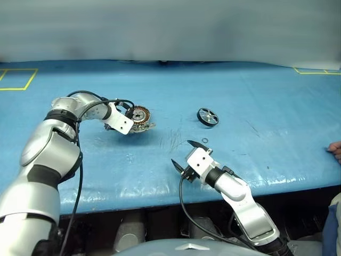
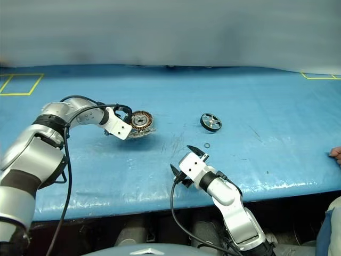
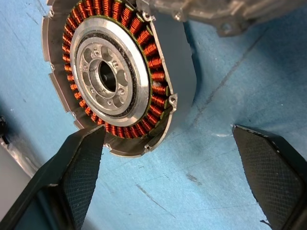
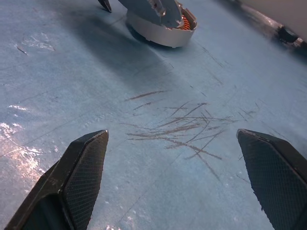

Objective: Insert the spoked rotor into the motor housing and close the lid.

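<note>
The motor housing (image 3: pixel 112 76), a silver-rimmed ring of orange copper windings round a hollow hub, is seen lying on the scuffed blue table cover (image 1: pixel 256 96) just ahead of the left gripper (image 3: pixel 168 158), whose ribbed black fingers (image 3: pixel 81 167) are spread apart with nothing between them. The spoked rotor (image 1: pixel 208 117), black-rimmed with pale spokes, is placed well beyond the right gripper (image 1: pixel 181 153), a small dark ring (image 1: pixel 205 141) lying between; that gripper's fingers are likewise held wide over bare scratched cover. A person's hand (image 1: pixel 335 149) is noted at the table's far right edge in the head views.

jaws wide over scratched blue mat (image 4: pixel 72 72); motor housing (image 4: pixel 160 28) beyond.
</note>
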You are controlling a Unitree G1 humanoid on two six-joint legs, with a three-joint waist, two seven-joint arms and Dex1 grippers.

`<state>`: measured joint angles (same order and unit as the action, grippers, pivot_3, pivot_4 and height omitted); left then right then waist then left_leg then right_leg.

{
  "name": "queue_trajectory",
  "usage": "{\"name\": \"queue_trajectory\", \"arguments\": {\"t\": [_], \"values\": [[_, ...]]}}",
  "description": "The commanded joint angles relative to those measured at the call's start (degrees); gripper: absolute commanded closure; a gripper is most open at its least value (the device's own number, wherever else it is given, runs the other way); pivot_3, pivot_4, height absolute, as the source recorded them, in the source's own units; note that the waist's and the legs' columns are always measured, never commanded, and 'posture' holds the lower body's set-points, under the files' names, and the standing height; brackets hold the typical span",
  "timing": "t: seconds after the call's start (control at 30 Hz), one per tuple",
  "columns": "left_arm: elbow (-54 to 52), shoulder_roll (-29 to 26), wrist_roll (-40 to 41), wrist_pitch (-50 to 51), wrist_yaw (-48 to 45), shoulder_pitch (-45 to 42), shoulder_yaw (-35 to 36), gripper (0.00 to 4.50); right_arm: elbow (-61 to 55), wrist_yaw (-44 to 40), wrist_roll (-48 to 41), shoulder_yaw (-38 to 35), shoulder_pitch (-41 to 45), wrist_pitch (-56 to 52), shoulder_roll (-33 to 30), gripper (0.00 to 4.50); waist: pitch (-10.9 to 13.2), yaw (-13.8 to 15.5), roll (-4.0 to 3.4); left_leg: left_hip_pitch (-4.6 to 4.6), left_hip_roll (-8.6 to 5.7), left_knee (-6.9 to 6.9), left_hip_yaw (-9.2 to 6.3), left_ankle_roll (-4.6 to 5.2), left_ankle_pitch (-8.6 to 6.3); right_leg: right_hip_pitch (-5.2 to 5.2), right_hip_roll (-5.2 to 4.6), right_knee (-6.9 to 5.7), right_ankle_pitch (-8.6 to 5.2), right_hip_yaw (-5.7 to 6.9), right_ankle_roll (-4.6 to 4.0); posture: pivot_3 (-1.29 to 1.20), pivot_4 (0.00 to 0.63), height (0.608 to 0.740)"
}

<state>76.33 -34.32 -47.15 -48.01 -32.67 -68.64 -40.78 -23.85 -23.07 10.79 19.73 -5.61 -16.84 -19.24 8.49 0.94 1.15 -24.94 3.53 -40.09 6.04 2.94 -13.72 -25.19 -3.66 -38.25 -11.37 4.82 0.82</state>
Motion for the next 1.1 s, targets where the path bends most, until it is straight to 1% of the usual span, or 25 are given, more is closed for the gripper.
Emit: {"name": "queue_trajectory", "arguments": {"t": [0.03,0.27,0.7,0.83,1.1], "values": [[0.1,0.4,0.4,-0.3,-0.3,0.0,0.5,0.00,-0.8,-0.1,0.1,-0.1,0.5,0.3,0.0,0.02,0.0,0.0,0.00,-0.01,0.00,0.00,0.00,0.00,0.00,-0.01,0.00,0.00,0.00,0.00,0.00,0.00,0.150,0.740],[0.0,0.8,-1.9,-1.0,0.6,-1.4,-1.7,0.00,-0.8,-0.3,0.1,-0.1,0.2,0.3,-0.1,0.02,0.0,0.0,0.00,-0.02,0.00,0.00,0.00,0.00,0.00,-0.01,0.00,0.01,0.00,0.00,0.00,0.00,0.150,0.740],[0.7,4.2,-6.0,-1.6,2.3,-4.2,-5.5,0.00,-1.2,0.2,0.6,0.4,-0.6,0.0,0.5,0.02,0.0,0.1,0.01,-0.15,-0.01,0.00,-0.02,0.01,-0.01,-0.11,0.00,0.05,0.00,0.02,0.00,0.00,0.150,0.740],[1.3,4.9,-6.5,-1.9,-0.6,-4.4,-6.1,0.00,-1.6,0.6,1.0,0.4,-1.2,0.1,0.8,0.02,0.0,0.1,0.01,-0.16,-0.01,0.00,-0.03,0.02,-0.01,-0.12,0.00,0.05,0.00,0.02,0.01,0.00,0.150,0.740],[2.3,6.0,-3.5,-0.1,-12.2,-3.6,-3.5,0.00,-3.1,1.6,1.9,0.2,-3.2,-0.4,1.3,0.02,0.0,-0.3,0.00,-0.21,0.00,0.00,0.00,0.07,-0.04,-0.21,0.02,0.09,0.00,0.00,0.01,0.00,0.150,0.740]]}}
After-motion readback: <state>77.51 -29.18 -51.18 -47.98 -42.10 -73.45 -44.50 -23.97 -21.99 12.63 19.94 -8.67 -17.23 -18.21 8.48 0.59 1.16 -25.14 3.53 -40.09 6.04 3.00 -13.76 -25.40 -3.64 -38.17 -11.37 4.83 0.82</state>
